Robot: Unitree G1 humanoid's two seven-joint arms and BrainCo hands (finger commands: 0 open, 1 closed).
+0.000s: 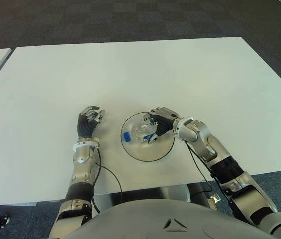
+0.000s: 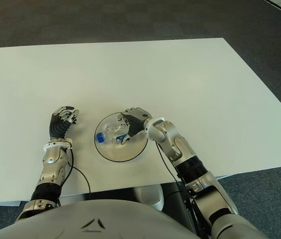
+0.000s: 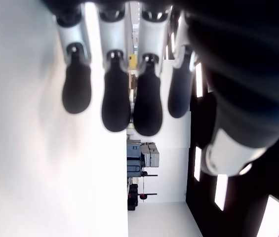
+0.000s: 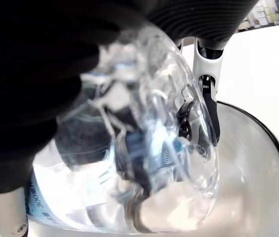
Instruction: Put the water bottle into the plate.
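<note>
Right hand (image 1: 161, 119) fingers wrapped around water bottle (image 1: 140, 133), which lies sideways over the plate (image 1: 152, 155), blue cap pointing toward the left hand (image 1: 90, 121). Left hand holds nothing, fingers loosely curled, beside the plate's left rim. Judging release is next.

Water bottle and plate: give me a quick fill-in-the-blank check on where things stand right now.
1. The water bottle is held by the robot's ____ hand.
2. The bottle lies on its side over the ____, blue cap pointing toward the robot's left.
3. The left hand holds ____, showing beside the plate on its left.
4. Plate and hands are over a ____ table.

Missing words: right; plate; nothing; white
</note>
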